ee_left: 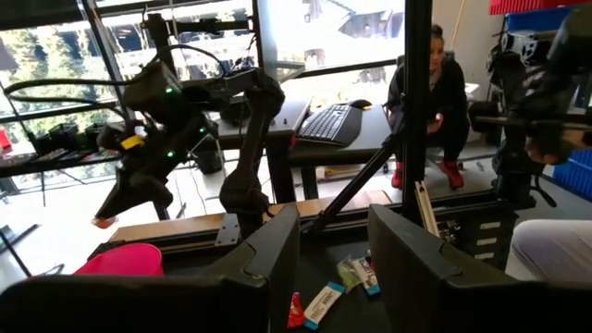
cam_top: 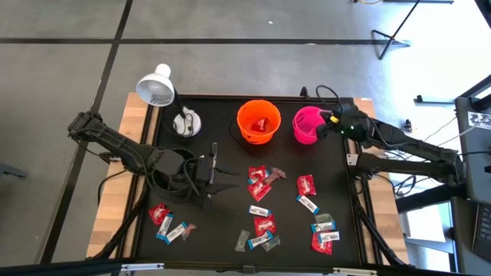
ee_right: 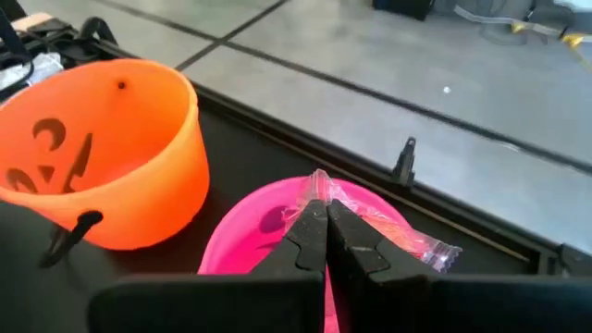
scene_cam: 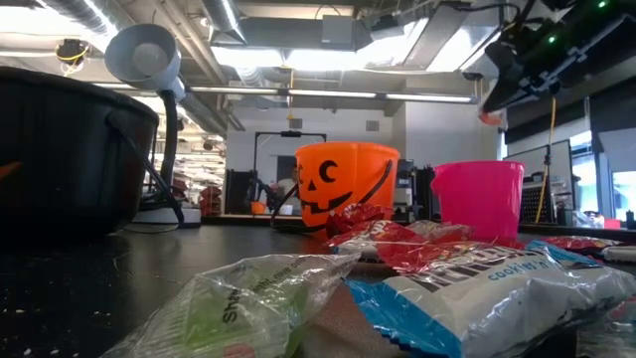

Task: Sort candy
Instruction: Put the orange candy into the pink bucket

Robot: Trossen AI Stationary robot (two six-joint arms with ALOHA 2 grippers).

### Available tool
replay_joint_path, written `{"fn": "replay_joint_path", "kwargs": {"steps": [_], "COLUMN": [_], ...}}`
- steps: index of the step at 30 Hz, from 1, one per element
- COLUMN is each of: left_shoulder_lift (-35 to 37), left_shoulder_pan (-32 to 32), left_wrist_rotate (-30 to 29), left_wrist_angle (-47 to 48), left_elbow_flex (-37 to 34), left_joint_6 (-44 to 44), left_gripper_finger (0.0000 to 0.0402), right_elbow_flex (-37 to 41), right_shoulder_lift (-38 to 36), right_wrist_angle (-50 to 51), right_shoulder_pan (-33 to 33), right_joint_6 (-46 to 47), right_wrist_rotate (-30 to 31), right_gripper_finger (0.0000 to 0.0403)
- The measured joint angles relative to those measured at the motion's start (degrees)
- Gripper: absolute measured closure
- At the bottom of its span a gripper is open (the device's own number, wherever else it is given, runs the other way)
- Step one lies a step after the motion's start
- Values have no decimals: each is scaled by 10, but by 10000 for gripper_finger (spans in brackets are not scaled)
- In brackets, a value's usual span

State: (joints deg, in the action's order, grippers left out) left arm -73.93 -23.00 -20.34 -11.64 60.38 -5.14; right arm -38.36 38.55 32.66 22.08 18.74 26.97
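Note:
Many small wrapped candies (cam_top: 261,207), red, blue-and-white and silvery, lie scattered on the black table's near half. An orange pumpkin bucket (cam_top: 257,121) and a pink bucket (cam_top: 305,126) stand at the far edge. My right gripper (ee_right: 326,211) hangs over the pink bucket (ee_right: 250,240), shut on one candy in a clear crinkled wrapper (ee_right: 407,236). My left gripper (cam_top: 219,175) hovers level over the table's left half. It is open, with nothing between its fingers (ee_left: 277,254). My right gripper pinches the candy's wrapper (ee_right: 319,185) between its two fingertips. The fingers slant downward from the table's right side. The wrapper sticks out past and beside the tips. The candy is lifted clear, above the pink bucket's opening.
A white desk lamp (cam_top: 156,86) stands at the far left corner on its round base (cam_top: 186,123). In the low view a large black bucket (scene_cam: 60,149) fills the left. Candies (scene_cam: 417,288) lie close to that camera. A seated person (ee_left: 435,92) is beyond the table.

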Motion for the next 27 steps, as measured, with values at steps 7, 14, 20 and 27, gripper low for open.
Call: {"fn": "replay_joint_path", "kwargs": {"steps": [7,14,20,27], "left_shoulder_lift": [0,0,0,0], "left_shoulder_pan": [0,0,0,-4], "left_wrist_rotate": [0,-1,-1,-1], "left_wrist_angle": [0,0,0,0], "left_elbow_flex": [0,0,0,0], "left_joint_6": [-12,-12,-11,-12], "left_gripper_finger": [280,280,280,280], "right_elbow_flex": [0,0,0,0], "right_shoulder_lift": [3,31,41,35], "right_wrist_angle": [-21,-27,-27,-45], "right_shoulder_pan": [62,73,72,72], "right_joint_6": [-41,-53,-54,-52], "right_wrist_rotate": [-54,-81,-72,-183], "right_gripper_finger": [402,358,274,242]}}
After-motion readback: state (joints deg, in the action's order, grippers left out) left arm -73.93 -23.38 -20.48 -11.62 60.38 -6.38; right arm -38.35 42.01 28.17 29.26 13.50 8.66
